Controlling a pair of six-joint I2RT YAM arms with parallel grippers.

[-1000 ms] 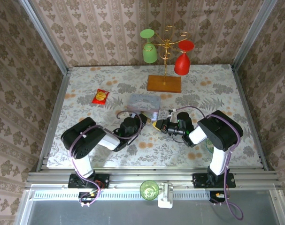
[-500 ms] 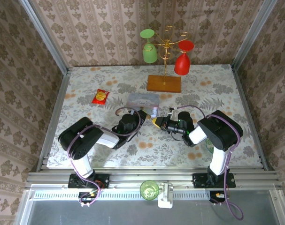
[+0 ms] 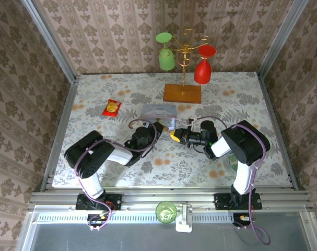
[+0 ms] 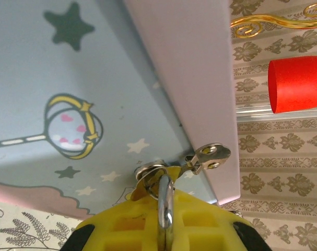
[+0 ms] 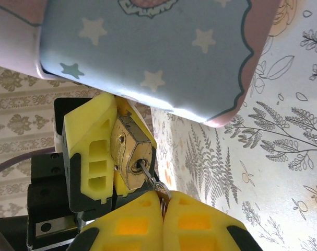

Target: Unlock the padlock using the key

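In the right wrist view the small brass padlock point(image 5: 128, 151) sits between the yellow fingers point(image 5: 90, 151) of my left gripper. A silver key point(image 5: 152, 179) is stuck in its keyhole, and my right gripper point(image 5: 163, 203) is shut on the key's head. In the left wrist view my left gripper point(image 4: 165, 206) is shut round the padlock's silver shackle point(image 4: 165, 196), which passes through the hasp point(image 4: 150, 172) of the pale blue tin point(image 4: 69, 89). From above, both grippers meet just in front of the tin point(image 3: 159, 110): left gripper point(image 3: 161, 128), right gripper point(image 3: 174, 136).
A wooden-based gold rack point(image 3: 182, 93) with a green glass point(image 3: 166, 57) and a red glass point(image 3: 202, 70) stands behind the tin. A red-and-yellow snack packet point(image 3: 112, 107) lies at the left. Another green glass point(image 3: 166, 210) stands on the front rail.
Both grippers have crept slightly away from the near edge, toward the tin, which is nudged back a little. The left arm's elbow has swung left. Both grips are unchanged.
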